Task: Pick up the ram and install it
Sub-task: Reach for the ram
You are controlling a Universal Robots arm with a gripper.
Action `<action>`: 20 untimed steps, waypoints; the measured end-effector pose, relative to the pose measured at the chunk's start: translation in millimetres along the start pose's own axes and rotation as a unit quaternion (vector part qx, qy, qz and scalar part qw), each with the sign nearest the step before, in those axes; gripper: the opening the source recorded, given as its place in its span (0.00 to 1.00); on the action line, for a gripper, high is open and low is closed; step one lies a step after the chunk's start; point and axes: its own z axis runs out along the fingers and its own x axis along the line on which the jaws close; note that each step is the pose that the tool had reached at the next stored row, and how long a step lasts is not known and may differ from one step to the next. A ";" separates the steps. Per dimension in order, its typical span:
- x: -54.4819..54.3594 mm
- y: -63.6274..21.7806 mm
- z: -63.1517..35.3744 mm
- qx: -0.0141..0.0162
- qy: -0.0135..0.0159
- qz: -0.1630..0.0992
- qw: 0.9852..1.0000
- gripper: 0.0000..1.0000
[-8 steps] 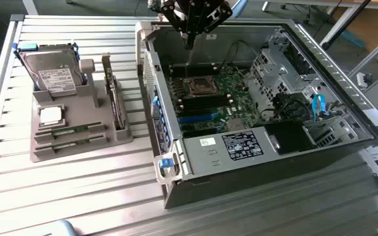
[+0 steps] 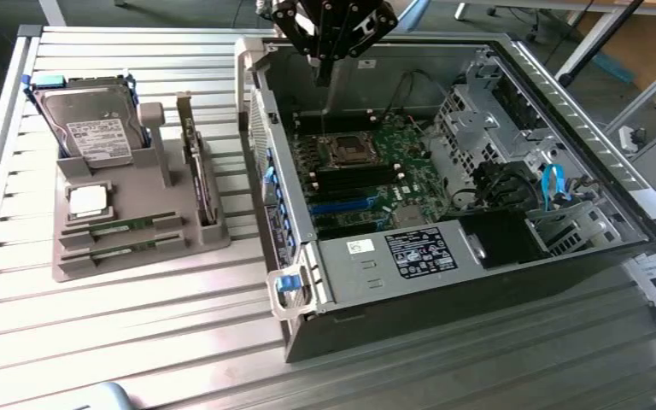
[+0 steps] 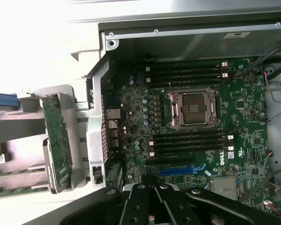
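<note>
The tool (image 3: 152, 199) is hanging shut and empty above the open computer case (image 2: 345, 266), well apart from the ram (image 2: 117, 227) slotted in the grey holder (image 2: 100, 270) at the exterior view's left. A clean pick means gripping squarely across its thin faces.

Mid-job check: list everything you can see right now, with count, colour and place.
ram sticks: two, green, in holder slots
holder: one, grey, on table, exterior view's left
hard drive: one, silver, in holder
processor chip: one, silver, in holder
expansion card: one, dark, on edge in holder
computer case: one, grey, open
motherboard: one, green, inside case
table: one, silver, slatted
gripper: one, black, shut, empty, above case
</note>
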 end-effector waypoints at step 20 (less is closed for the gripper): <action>17.5 -1.4 -0.5 0.000 0.000 0.000 1.000 0.11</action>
